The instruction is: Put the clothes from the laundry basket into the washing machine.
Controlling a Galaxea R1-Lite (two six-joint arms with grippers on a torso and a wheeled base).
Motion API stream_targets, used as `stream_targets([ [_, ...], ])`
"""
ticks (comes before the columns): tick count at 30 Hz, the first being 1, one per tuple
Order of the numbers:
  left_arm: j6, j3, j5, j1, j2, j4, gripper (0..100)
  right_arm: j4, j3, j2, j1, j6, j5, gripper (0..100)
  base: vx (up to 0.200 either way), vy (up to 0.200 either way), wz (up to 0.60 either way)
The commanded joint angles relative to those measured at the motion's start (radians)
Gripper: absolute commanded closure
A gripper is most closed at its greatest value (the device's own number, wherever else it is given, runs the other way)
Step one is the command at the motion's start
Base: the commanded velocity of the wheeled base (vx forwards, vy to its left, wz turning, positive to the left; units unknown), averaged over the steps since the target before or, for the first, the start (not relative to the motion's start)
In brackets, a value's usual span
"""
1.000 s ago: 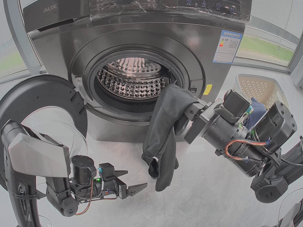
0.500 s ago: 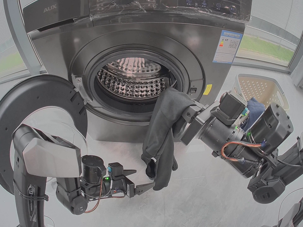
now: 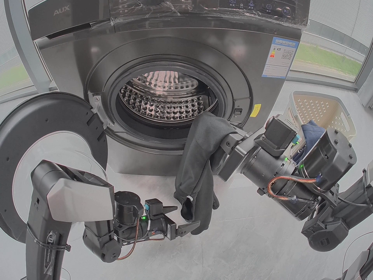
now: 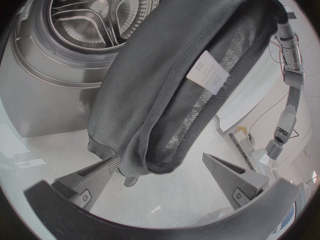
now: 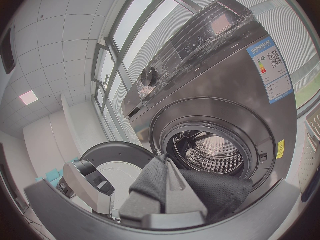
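A dark grey garment (image 3: 200, 164) hangs from my right gripper (image 3: 229, 144), which is shut on its top edge just in front of the lower right of the washing machine's open drum (image 3: 167, 98). In the right wrist view the cloth (image 5: 216, 190) drapes over the closed fingers (image 5: 176, 187). My left gripper (image 3: 182, 218) is open, low near the floor, at the garment's hanging end. In the left wrist view that end (image 4: 150, 124) dangles between the spread fingertips (image 4: 113, 162). The laundry basket (image 3: 330, 105) stands at the right with a blue piece of clothing (image 3: 311, 131) inside.
The machine's round door (image 3: 46, 129) is swung open to the left, just behind my left arm. A white label (image 4: 207, 72) is sewn inside the garment. Bare grey floor (image 3: 248, 249) lies in front of the machine.
My left arm has moved right along the floor until its open gripper reached the garment's lower end. The right gripper has shifted slightly left and down with the garment.
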Motion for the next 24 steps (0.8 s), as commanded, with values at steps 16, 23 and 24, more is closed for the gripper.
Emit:
stream_targets([
  [16,-0.004,-0.076,0.085,0.020,-0.026,-0.001,100,-0.003,0.012,-0.003,0.001,0.008,-0.009,100,0.000,0.000,0.00],
  [23,-0.001,0.067,0.067,0.086,-0.248,0.001,100,-0.001,0.009,-0.005,-0.019,0.011,-0.011,100,0.000,0.000,0.00],
  [24,-0.003,0.110,0.060,0.095,-0.294,0.001,100,-0.001,0.009,-0.003,-0.022,0.014,-0.011,100,0.000,0.000,0.00],
])
